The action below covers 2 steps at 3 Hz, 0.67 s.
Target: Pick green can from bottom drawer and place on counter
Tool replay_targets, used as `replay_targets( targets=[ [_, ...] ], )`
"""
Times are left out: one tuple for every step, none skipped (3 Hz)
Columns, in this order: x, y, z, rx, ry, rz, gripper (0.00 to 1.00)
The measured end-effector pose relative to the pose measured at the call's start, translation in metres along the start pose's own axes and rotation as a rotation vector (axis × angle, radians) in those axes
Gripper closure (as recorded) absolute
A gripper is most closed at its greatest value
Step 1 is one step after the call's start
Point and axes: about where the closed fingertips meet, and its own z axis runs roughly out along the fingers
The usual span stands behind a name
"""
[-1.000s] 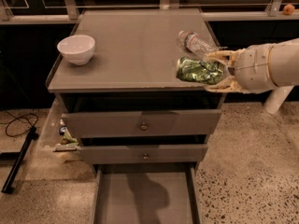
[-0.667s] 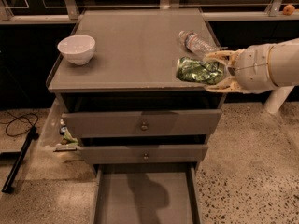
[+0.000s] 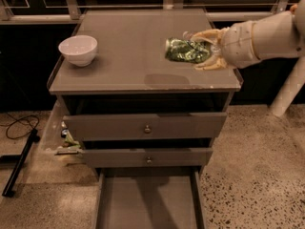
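Note:
The green can (image 3: 186,50) is held sideways in my gripper (image 3: 202,50), above the right part of the counter (image 3: 128,56); its shadow falls on the counter surface below it. The gripper's pale fingers (image 3: 209,35) are closed around the can, with the white arm reaching in from the right. The bottom drawer (image 3: 147,202) is pulled out at the bottom of the view, and its grey interior shows nothing inside. A clear plastic bottle is mostly hidden behind the can and the fingers.
A white bowl (image 3: 77,49) stands on the counter's left side. Two upper knobbed drawers (image 3: 145,126) are slightly open. A black cable (image 3: 19,128) and a black bar lie on the floor at left, with small items beside the cabinet's left side.
The gripper has carried the green can leftward and up over the counter, away from the right edge. The view is unchanged.

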Motion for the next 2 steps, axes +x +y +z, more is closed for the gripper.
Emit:
replay_targets(
  targets=[
    [-0.003,-0.035,0.043,-0.035,-0.119,0.008,1.0],
    [-0.01,-0.055,0.079,-0.08,-0.213,0.029,1.0]
  ],
)
